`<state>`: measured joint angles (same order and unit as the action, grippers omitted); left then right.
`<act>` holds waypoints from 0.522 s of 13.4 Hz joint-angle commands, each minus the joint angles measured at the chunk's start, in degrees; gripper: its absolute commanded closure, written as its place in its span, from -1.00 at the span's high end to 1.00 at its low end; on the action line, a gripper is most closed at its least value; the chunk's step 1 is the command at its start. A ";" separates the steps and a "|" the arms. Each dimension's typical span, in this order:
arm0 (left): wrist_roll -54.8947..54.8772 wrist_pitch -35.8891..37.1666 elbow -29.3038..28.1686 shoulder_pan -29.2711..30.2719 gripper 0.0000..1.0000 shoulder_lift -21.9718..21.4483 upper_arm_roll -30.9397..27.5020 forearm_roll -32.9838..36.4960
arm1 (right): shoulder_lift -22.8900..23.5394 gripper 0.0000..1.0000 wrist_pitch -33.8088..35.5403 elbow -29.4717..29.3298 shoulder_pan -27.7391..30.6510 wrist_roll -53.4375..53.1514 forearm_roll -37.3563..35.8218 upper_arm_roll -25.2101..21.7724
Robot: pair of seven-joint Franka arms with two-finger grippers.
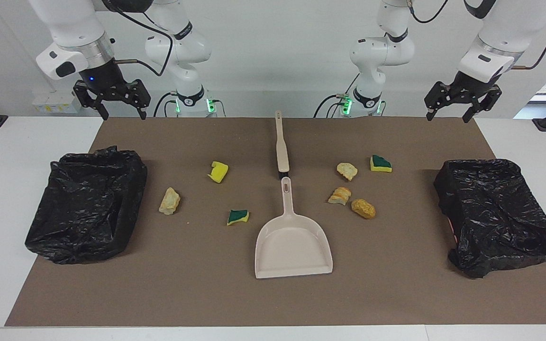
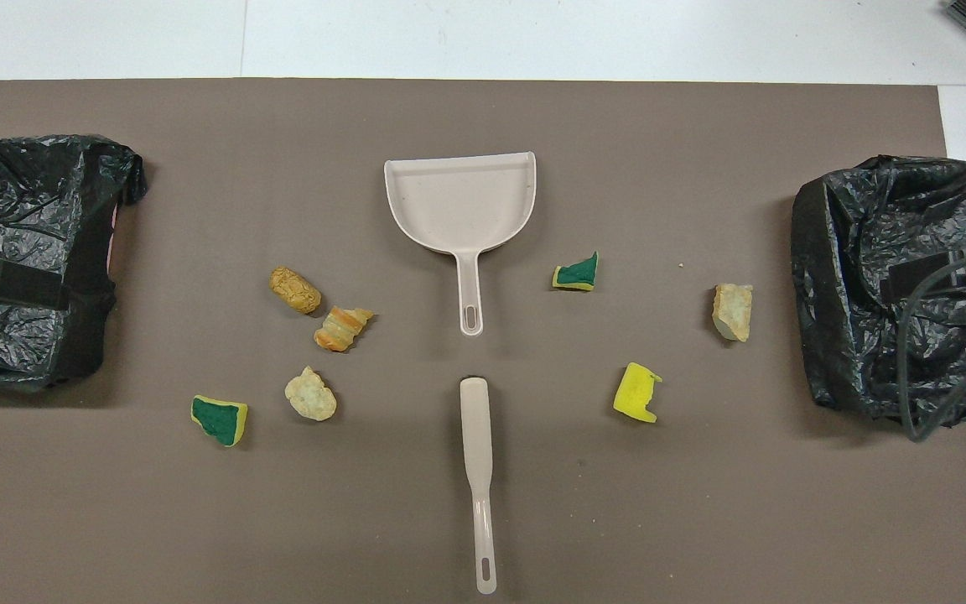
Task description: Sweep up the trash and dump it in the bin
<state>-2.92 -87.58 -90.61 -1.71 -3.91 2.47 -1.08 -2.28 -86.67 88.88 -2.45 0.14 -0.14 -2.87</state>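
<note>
1. Plainly, the brush (image 1: 281,142) and the dustpan (image 1: 293,239) lie end to end on the mat's midline, long axes running away from the robots, brush nearer them, midway between both arms.
2. Left gripper (image 1: 462,106) and right gripper (image 1: 112,102) hang spread wide, empty, above the lined bins.
3. The trash (image 1: 363,208), spongy bits and crusty chunks, lies scattered either side, probably four toward the left arm's lined bin (image 1: 495,213).

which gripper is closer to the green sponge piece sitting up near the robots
Left. The left gripper hangs open above that end of the mat, near the sponge piece. The right gripper, also open, hangs at the right arm's end.
</note>
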 commanded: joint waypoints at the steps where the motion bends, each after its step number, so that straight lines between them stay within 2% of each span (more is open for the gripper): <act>1: -0.68 -1.10 -1.94 0.74 1.00 -1.46 0.52 0.99 | -1.58 1.00 2.10 1.38 1.04 0.39 1.55 -0.38; 7: -0.41 -0.49 -1.15 0.74 1.00 -1.81 0.43 0.99 | -1.50 1.00 2.29 1.30 1.92 0.57 1.55 -0.47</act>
<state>-2.93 -87.58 -90.59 -1.71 -4.48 2.47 -1.08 -2.55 -84.62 88.88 -1.40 0.14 -0.14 -3.55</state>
